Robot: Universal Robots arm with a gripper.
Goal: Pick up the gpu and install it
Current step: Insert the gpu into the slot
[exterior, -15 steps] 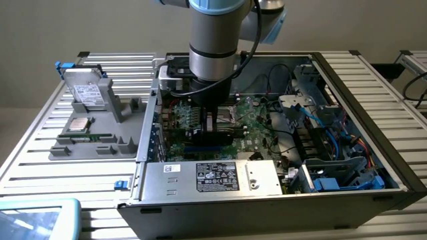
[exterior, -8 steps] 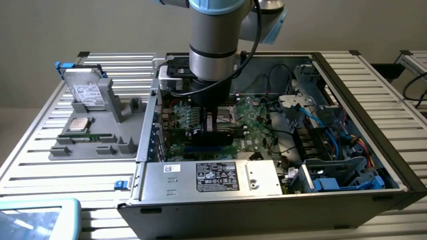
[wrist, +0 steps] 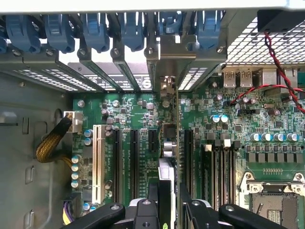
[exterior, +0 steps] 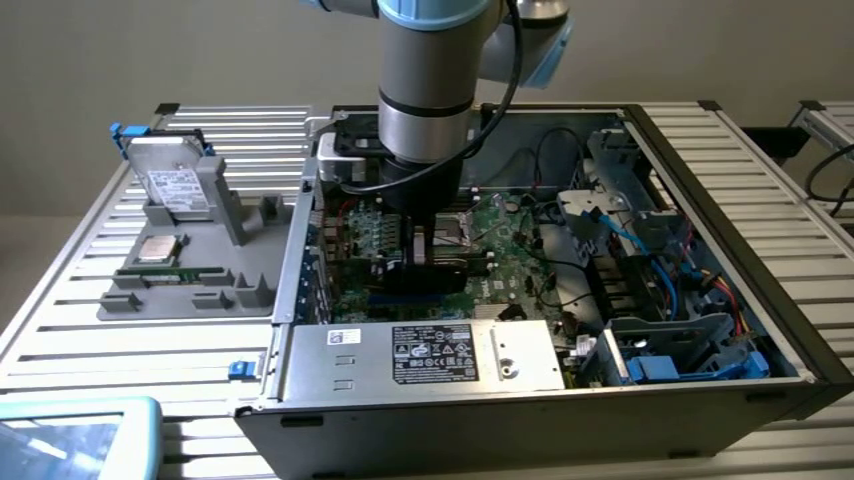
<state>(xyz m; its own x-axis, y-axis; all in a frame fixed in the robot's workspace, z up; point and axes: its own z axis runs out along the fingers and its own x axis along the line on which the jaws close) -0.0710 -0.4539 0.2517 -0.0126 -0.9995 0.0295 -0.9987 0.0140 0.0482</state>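
Where the fingers (wrist: 185, 196) close: on the gpu (wrist: 166, 174), pinching it from both faces (card seen edge-on).
Gripper (wrist: 167, 210): low inside the open computer case (exterior: 467, 440), pointing down.
Gpu position: upright over the motherboard (wrist: 143, 107), among black expansion slots (wrist: 134, 162); whether seated, cannot tell.
Far end: toward the blue slot latches (wrist: 95, 31).
Outside: grey parts tray (exterior: 247, 270), on the exterior view's left.

gpu (wrist: 167, 183): thin card, upright on edge, clamped in claw (wrist: 169, 193), over motherboard (wrist: 138, 112) slots.
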